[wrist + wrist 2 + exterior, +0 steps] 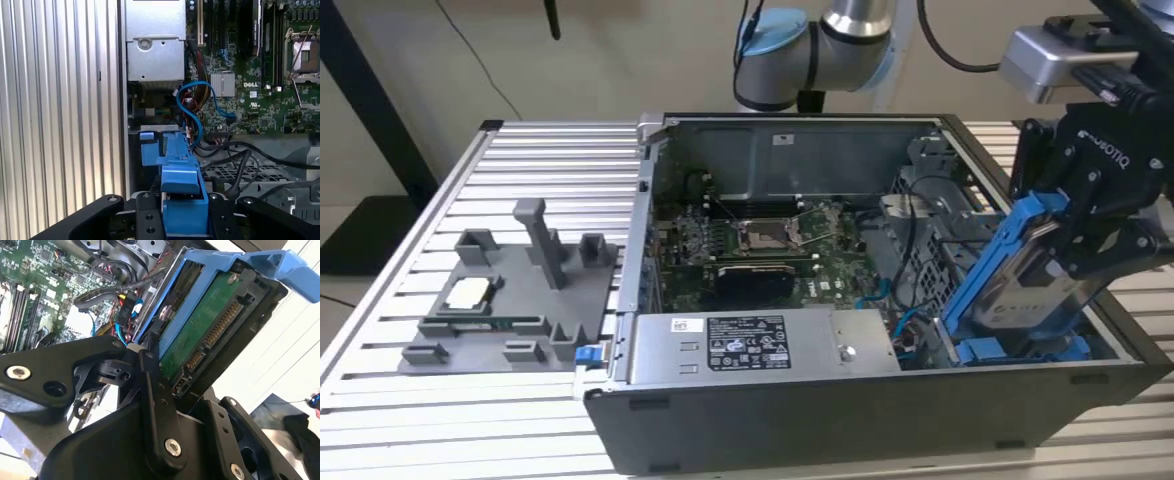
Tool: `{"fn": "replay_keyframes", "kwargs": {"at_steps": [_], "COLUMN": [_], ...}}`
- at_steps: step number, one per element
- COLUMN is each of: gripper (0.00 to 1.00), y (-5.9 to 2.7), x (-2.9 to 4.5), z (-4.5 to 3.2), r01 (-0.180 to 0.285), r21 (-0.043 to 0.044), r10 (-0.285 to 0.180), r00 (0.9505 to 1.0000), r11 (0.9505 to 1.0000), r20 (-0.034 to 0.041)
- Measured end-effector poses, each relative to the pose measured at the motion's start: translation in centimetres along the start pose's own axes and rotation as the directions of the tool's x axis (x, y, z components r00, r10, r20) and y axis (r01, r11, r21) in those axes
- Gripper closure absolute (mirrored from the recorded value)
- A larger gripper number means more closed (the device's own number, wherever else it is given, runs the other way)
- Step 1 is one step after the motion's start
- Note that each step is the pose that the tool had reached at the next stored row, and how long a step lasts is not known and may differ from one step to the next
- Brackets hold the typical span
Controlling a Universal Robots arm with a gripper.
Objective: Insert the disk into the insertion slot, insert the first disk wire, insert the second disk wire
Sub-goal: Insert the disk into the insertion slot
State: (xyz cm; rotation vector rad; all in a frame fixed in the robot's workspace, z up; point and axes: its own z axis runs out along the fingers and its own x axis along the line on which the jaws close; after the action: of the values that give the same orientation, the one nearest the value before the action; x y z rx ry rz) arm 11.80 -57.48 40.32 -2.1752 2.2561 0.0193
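Observation:
My gripper [1083, 240] is shut on the disk [1031, 292], a silver-grey drive in a blue carrier. It holds the disk steeply tilted, almost on edge, over the case's front corner at the exterior view's right. The disk's lower end is down at the insertion slot [1014, 352], a bay with blue fittings. In the second wrist view the disk's green underside and connector [205, 325] show between black fingers [152, 385]. In the first wrist view the carrier's blue edge [179, 170] runs out from the gripper [183, 212]. A blue cable [195, 102] and red-black wires [192, 65] lie loose; which disk wire is which I cannot tell.
The open grey computer case [854, 420] lies on a slatted aluminium table [400, 420]. Inside are a green motherboard [761, 240] and a grey power supply box with a sticker [747, 345]. A grey fixture tray [507, 300] stands at the exterior view's left.

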Motion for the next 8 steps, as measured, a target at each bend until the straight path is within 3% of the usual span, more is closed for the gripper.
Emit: {"fn": "replay_keyframes", "kwargs": {"at_steps": [8], "gripper": [0.67], "y": [-0.01], "x": [0.02], "z": [1.43], "r01": [0.000], "r21": [-0.0002], "r10": [0.000], "r00": [1.0000], "r11": [1.0000], "r20": [0.0056]}}
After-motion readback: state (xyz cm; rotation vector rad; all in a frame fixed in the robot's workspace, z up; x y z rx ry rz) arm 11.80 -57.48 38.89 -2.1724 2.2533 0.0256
